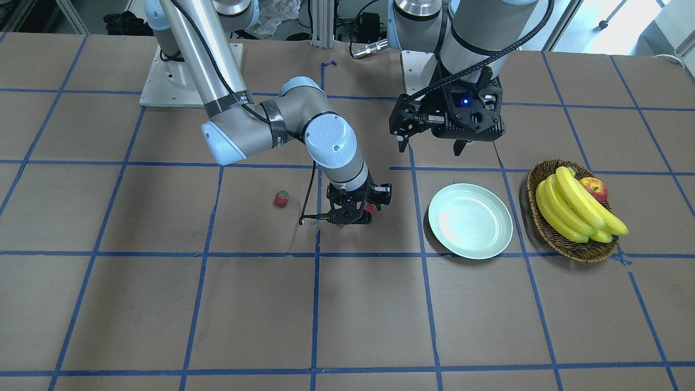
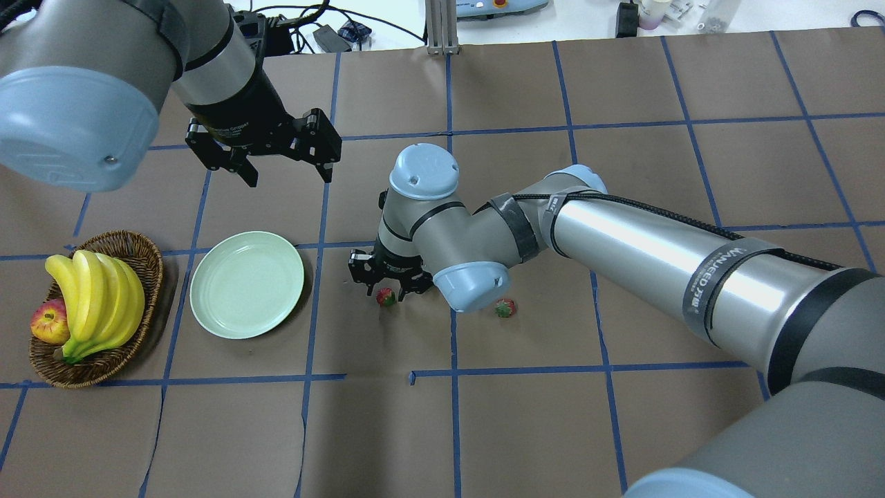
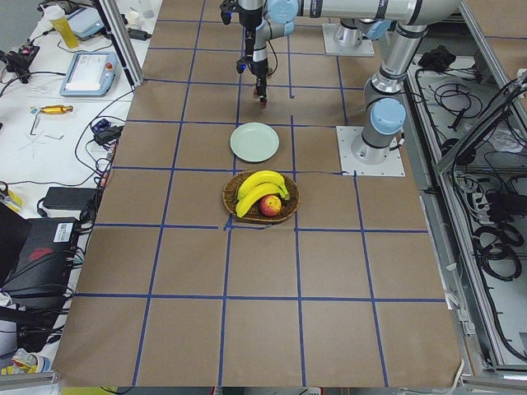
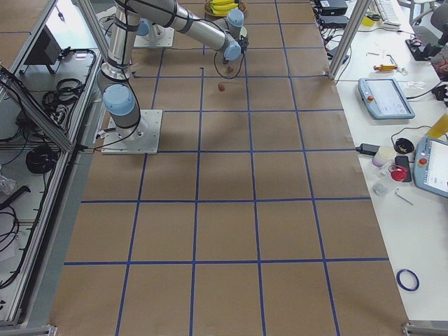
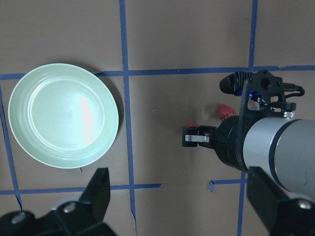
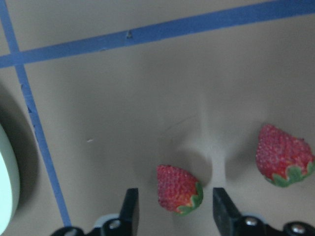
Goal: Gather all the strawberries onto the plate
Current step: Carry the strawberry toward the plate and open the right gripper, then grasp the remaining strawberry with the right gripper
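My right gripper (image 2: pixel 391 290) is low over the table, open, its fingers (image 6: pixel 130 209) on either side of one strawberry (image 6: pixel 178 189) that lies on the table, also seen in the overhead view (image 2: pixel 386 297). A second strawberry (image 6: pixel 284 156) lies just to its right, outside the fingers. The third strawberry (image 1: pixel 281 199) lies alone further toward my right. The pale mint plate (image 1: pixel 470 220) is empty, to the left of the right gripper. My left gripper (image 2: pixel 287 176) hangs open and empty above the table, beyond the plate.
A brown wicker basket (image 2: pixel 148 263) with bananas (image 2: pixel 97 297) and a red-yellow apple (image 2: pixel 50 321) stands left of the plate. Blue tape lines grid the brown tabletop. The right arm's wrist (image 2: pixel 470 277) hangs over the strawberries.
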Action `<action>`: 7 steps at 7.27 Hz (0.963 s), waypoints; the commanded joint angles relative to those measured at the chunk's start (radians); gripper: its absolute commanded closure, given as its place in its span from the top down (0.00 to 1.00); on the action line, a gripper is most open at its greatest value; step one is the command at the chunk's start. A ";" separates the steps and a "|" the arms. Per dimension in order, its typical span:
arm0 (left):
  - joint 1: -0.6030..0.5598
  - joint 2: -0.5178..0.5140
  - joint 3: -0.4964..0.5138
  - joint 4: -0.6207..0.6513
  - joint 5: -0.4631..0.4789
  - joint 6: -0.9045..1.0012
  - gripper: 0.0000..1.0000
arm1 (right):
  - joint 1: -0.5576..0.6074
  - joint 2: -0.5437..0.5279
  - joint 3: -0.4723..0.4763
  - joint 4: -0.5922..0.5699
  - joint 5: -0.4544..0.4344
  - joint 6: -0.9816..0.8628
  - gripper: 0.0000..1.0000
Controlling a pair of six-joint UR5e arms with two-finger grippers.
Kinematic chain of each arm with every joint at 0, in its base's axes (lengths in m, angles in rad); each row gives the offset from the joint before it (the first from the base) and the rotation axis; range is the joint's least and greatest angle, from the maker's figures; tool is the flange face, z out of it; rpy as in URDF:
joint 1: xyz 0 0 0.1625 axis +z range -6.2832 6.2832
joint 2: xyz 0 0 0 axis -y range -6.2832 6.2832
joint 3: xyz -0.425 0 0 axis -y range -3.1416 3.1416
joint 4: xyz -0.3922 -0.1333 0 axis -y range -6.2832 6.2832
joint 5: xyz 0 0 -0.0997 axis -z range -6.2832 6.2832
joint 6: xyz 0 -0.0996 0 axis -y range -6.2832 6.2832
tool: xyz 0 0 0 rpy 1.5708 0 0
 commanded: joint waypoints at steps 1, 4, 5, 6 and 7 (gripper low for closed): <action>0.000 0.000 0.000 0.000 0.001 0.000 1.00 | -0.039 -0.090 -0.005 0.153 -0.098 -0.037 1.00; 0.000 -0.003 0.000 0.000 0.001 0.000 1.00 | -0.197 -0.139 0.164 0.236 -0.212 -0.317 1.00; 0.000 -0.005 0.000 0.000 0.001 0.000 1.00 | -0.219 -0.149 0.191 0.226 -0.223 -0.325 1.00; 0.000 -0.006 -0.002 0.000 0.001 -0.001 1.00 | -0.219 -0.147 0.187 0.219 -0.223 -0.324 1.00; 0.000 -0.008 -0.002 0.000 0.001 -0.001 1.00 | -0.217 -0.138 0.200 0.211 -0.220 -0.318 0.87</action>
